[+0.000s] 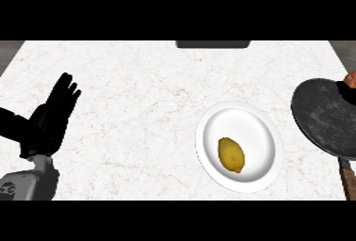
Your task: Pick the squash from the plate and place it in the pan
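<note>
My left hand [54,113] stands at the left side of the tabletop [139,84], fingers straight and spread, pointing up, holding nothing; I judge it to be resting there, well apart from the work. My right hand is not in view, so I cannot tell its state.

Nearest me on the right half, the white plate [240,146] lies flat. It contains one item: the squash [231,155], yellow and oval, lying lengthwise in the plate's lower middle, untouched. The pick has not yet begun.

Further right, the dark pan [323,117] sits at the edge of the view, just beside the plate, its handle [344,176] running toward me. The pan's visible surface holds nothing. This close spacing keeps the transfer short, and I judge the right hand the better choice.

At the far edge lies a dark rectangular object [212,44], not identifiable.
</note>
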Robot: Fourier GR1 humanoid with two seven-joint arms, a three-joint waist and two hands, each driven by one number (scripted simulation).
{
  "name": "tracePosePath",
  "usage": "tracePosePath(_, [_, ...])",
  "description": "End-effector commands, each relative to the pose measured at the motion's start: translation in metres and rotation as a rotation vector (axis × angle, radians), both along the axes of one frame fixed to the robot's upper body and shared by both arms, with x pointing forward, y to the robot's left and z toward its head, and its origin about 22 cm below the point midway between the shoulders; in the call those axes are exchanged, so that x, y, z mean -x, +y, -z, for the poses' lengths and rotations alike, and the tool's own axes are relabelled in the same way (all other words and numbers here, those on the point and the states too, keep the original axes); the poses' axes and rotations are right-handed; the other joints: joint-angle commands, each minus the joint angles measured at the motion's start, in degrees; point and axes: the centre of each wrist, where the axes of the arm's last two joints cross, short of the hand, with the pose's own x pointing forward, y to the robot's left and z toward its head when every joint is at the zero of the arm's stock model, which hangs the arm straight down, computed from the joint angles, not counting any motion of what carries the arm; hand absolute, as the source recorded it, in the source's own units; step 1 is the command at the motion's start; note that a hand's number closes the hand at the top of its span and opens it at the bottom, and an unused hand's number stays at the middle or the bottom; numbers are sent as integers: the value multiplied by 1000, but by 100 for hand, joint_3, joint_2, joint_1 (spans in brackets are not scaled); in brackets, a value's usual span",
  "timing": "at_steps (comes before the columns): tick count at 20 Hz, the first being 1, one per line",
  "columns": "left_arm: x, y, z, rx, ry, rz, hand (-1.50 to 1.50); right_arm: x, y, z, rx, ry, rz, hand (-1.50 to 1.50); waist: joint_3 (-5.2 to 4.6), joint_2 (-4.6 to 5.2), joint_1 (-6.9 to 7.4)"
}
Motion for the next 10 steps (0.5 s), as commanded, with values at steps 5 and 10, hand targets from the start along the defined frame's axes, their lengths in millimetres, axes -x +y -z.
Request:
tracePosePath(5, [5,-15,13,3,10,11,0,-11,-57,67,-56,36,-91,150,0,4,41])
tracePosePath(10, [-5,8,14,1,-4,14,0,-34,-71,89,-42,113,-43,150,-2,16,57])
